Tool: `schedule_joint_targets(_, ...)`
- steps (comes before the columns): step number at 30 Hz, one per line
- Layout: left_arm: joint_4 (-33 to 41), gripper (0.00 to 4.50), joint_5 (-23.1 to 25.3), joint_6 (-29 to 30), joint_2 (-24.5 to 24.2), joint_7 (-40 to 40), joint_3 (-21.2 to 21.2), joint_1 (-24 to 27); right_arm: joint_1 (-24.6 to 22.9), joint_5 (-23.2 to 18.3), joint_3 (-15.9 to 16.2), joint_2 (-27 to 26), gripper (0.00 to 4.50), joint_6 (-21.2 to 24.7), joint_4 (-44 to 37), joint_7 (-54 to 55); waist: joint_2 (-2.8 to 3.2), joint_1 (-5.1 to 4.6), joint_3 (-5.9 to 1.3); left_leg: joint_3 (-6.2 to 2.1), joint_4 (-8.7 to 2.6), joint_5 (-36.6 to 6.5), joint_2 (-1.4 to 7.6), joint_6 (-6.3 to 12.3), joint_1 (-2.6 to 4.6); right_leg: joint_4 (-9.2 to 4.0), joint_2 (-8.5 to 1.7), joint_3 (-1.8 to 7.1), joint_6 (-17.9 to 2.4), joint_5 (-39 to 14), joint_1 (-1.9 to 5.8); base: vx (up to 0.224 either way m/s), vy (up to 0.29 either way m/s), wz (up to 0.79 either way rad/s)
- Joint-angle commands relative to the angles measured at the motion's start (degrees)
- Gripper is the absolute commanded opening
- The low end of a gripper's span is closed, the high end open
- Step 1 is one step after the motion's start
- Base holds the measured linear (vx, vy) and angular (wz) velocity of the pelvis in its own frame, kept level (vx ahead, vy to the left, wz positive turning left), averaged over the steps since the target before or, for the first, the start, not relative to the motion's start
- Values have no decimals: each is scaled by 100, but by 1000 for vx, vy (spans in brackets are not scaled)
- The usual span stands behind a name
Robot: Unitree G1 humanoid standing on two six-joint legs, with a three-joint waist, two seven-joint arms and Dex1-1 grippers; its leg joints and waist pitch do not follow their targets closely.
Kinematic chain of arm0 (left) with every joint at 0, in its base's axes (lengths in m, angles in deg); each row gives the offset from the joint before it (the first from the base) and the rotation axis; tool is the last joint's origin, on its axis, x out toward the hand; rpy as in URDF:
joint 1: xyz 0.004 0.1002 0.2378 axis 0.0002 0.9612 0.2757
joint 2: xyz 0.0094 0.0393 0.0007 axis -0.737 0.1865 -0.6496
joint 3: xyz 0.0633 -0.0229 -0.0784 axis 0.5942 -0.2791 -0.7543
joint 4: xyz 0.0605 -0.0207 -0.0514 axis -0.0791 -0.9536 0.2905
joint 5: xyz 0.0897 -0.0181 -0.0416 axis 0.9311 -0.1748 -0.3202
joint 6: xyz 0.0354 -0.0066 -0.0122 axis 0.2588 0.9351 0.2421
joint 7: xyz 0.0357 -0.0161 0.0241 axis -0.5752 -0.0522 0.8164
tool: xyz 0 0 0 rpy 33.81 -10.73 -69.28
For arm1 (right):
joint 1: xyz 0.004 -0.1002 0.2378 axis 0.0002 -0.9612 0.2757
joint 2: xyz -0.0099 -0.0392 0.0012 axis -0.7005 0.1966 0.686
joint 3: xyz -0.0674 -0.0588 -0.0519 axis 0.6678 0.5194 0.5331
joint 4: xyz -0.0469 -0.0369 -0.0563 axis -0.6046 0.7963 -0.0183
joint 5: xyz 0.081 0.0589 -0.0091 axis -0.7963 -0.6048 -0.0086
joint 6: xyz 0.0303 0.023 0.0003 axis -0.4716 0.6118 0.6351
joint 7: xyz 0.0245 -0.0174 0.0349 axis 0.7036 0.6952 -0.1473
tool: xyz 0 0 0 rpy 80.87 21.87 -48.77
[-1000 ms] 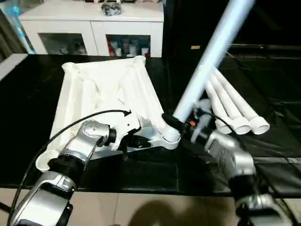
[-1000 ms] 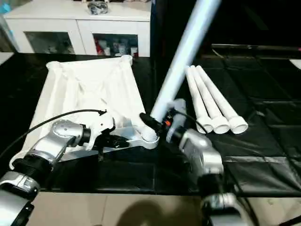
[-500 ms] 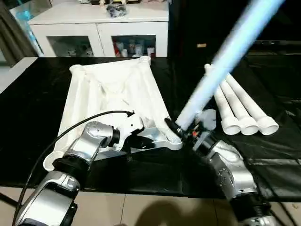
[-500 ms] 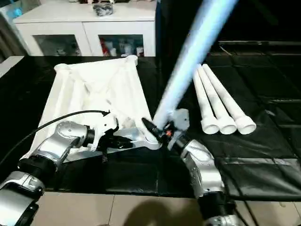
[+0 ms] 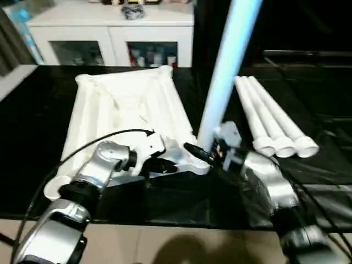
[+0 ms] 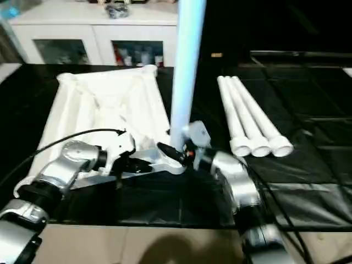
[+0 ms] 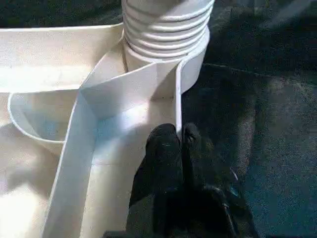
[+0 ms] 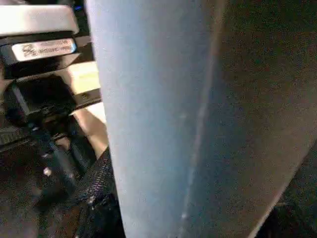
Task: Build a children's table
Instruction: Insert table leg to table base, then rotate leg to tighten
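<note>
Upright now goes the long white tapered plastic leg (image 5: pixel 226 66): a second ago it leaned well over toward the right, and it has swung to stand nearly vertical over the near corner socket (image 7: pixel 166 37) of the big white rectangular plastic table top (image 5: pixel 124 107), which lies ribbed side up on the black tabletop (image 5: pixel 33 110). The right gripper (image 5: pixel 212 152) is grasping that leg low down, jaws held part-way apart around the tube. In the left wrist view the leg's ridged end sits in the socket mouth, not yet fully down by the look of it. The left gripper (image 7: pixel 178 144) has its jaws clenched tight, seemingly nipping a thin rib wall of the top just beside that socket, steadying the piece. Three more white tapered legs (image 5: pixel 272 118) lie side by side on the tabletop to the right, well apart from the top. For a clean seating, the leg wants to stay square to the socket while it is pressed or twisted straight down; any lean would probably jam the ridges. The left arm should hold the top firm so the corner does not slide or lift.
</note>
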Motion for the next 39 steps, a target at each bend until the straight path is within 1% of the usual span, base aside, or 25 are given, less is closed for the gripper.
schedule_joint_targets(1,64,0,166,-64,-124,-116,79,-156,-203,146,551,-3,193,219,334,-644,-50,-11,-254,9,-423,-2233,67,39,46,-580,-230,112,-937,-2405,135,0,0,0)
schedule_joint_targets(2,92,0,165,-67,-121,-147,95,-149,-221,141,570,-2,193,224,329,-706,-41,-8,-263,7,-424,-2158,74,51,37,-545,-233,115,-1000,-2202,151,0,0,0)
schedule_joint_targets(3,120,0,163,-69,-113,-196,118,-145,-241,140,602,4,193,229,324,-791,-52,-6,-265,14,-422,-2122,78,60,41,-540,-230,116,-1032,-2104,150,0,0,0)
schedule_joint_targets(6,171,0,164,-63,-84,-321,186,-139,-286,156,692,31,193,205,318,-1003,-54,8,-289,34,-399,-1849,78,104,28,-481,-224,115,-1215,-1503,193,0,0,0)
schedule_joint_targets(9,215,0,209,-75,-54,-470,312,-160,-363,138,765,59,193,242,268,-1306,-51,9,-274,54,-379,-1625,70,192,17,-430,-202,108,-1361,-936,219,0,0,0)
schedule_joint_targets(11,147,0,254,-113,-47,-505,347,-214,-365,151,785,64,193,232,272,-1384,-51,12,-279,58,-372,-1595,70,210,28,-423,-204,106,-1403,-840,225,0,0,0)
schedule_joint_targets(13,-53,0,332,-179,-40,-509,363,-341,-387,171,806,55,193,214,261,-1441,-31,20,-271,62,-365,-1580,67,224,37,-417,-200,104,-1445,-704,236,0,0,0)
schedule_joint_targets(18,-231,0,387,-142,-45,-380,309,-458,-376,153,713,-26,193,214,323,-1349,-45,15,-259,52,-390,-1762,70,155,47,-448,-222,103,-1402,-1099,244,0,0,0)
schedule_joint_targets(20,-208,0,357,-53,-47,-317,259,-451,-381,113,648,-83,193,248,337,-1249,-19,16,-265,46,-400,-1869,78,111,60,-460,-228,110,-1389,-1274,237,0,0,0)
schedule_joint_targets(23,-194,0,343,-21,-48,-294,239,-441,-380,102,613,-117,193,252,353,-1176,-29,9,-257,41,-415,-1924,80,88,59,-472,-226,110,-1371,-1356,231,0,0,0)
schedule_joint_targets(24,-217,0,328,11,-34,-254,204,-443,-378,102,567,-155,193,249,378,-1088,8,15,-280,37,-410,-1925,79,76,68,-467,-229,109,-1377,-1350,240,0,0,0)
schedule_joint_targets(25,-265,0,319,36,-10,-207,158,-455,-363,148,520,-195,193,199,436,-909,1,4,-272,41,-412,-1907,80,56,62,-470,-230,115,-1393,-1296,234,0,0,0)
schedule_joint_targets(27,-284,0,272,200,21,1,8,-446,-290,195,347,-340,193,166,605,-373,-3,-6,-256,38,-432,-2069,75,7,78,-492,-232,113,-1346,-1575,211,0,0,0)
schedule_joint_targets(28,-161,0,214,368,26,122,-90,-384,-216,233,247,-436,193,174,738,-8,-5,-19,-244,35,-437,-2134,69,-17,74,-505,-238,116,-1318,-1728,202,0,0,0)
schedule_joint_targets(29,243,0,95,774,19,341,-260,-190,-37,293,76,-637,193,245,1025,688,-65,-38,-240,17,-450,-2197,59,-60,71,-527,-258,111,-1215,-2110,204,0,0,0)
schedule_joint_targets(30,243,0,95,774,19,341,-260,-190,-37,293,76,-637,193,245,1025,688,-41,-56,-238,-8,-465,-2206,81,-123,63,-503,-293,116,-1198,-2235,207,0,0,0)
schedule_joint_targets(31,298,0,87,822,16,363,-273,-164,-15,296,60,-660,193,256,1059,758,-35,-109,-209,-30,-491,-2279,45,-151,28,-552,-269,83,-1012,-2710,207,-57,-9,-14)
schedule_joint_targets(32,399,0,71,908,12,404,-299,-117,26,301,29,-702,193,276,1121,885,-42,-124,-215,-35,-479,-2367,56,-150,59,-589,-284,102,-906,-2931,172,0,0,0)
schedule_joint_targets(33,740,0,51,1180,20,563,-367,43,160,312,-45,-823,193,292,1311,1196,-80,-138,-210,-32,-476,-2446,59,-130,75,-613,-266,110,-863,-3000,142,0,0,0)
schedule_joint_targets(34,1135,0,39,1494,56,779,-453,229,311,334,-110,-946,193,296,1523,1540,-118,-154,-213,-40,-479,-2441,71,-134,58,-583,-283,116,-888,-2962,152,0,0,0)
schedule_joint_targets(35,1135,0,39,1494,56,779,-453,229,311,334,-110,-946,193,296,1523,1540,-64,-186,-203,-63,-505,-2413,54,-145,16,-582,-278,87,-857,-3087,170,0,0,0)
schedule_joint_targets(36,1561,0,32,1848,135,1033,-556,431,457,372,-155,-1060,193,263,1728,1878,-74,-186,-206,-59,-497,-2411,55,-137,26,-604,-274,89,-813,-3121,149,0,0,0)
schedule_joint_targets(37,1837,0,28,2080,192,1201,-624,563,551,399,-181,-1133,193,238,1860,2098,-64,-229,-204,-65,-503,-2412,60,-177,9,-582,-260,84,-864,-2935,142,0,0,0)
schedule_joint_targets(38,2194,0,99,2361,332,1459,-671,737,658,438,-203,-1211,193,236,2018,2383,-148,-228,-207,-44,-488,-2448,49,-137,28,-613,-238,82,-831,-2973,120,0,0,0)
schedule_joint_targets(39,2194,0,99,2361,332,1459,-671,737,658,438,-203,-1211,193,236,2018,2383,-119,-226,-223,-50,-481,-2426,67,-156,41,-567,-255,100,-883,-2839,121,0,0,0)
